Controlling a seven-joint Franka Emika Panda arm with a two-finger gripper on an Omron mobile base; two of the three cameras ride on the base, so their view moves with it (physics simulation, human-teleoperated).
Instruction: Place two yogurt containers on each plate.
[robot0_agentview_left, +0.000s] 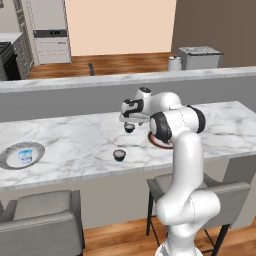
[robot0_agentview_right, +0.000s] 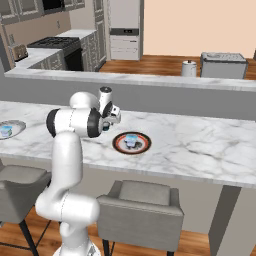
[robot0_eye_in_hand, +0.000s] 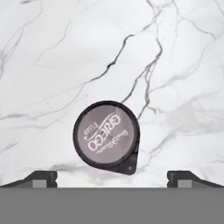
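Hand view: gripper (robot0_eye_in_hand: 112, 178), jaws spread wide, holding nothing | directly ahead, between the fingertips: round dark yogurt container (robot0_eye_in_hand: 106, 137), glossy grey printed lid | beyond it: smooth white marble counter (robot0_eye_in_hand: 175, 65), grey-veined.

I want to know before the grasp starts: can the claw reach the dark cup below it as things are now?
Probably yes. The claw is open and hangs right above the dark cup, which stands alone on bare marble. Nothing lies between or beside them. The other dark cup sits well apart.
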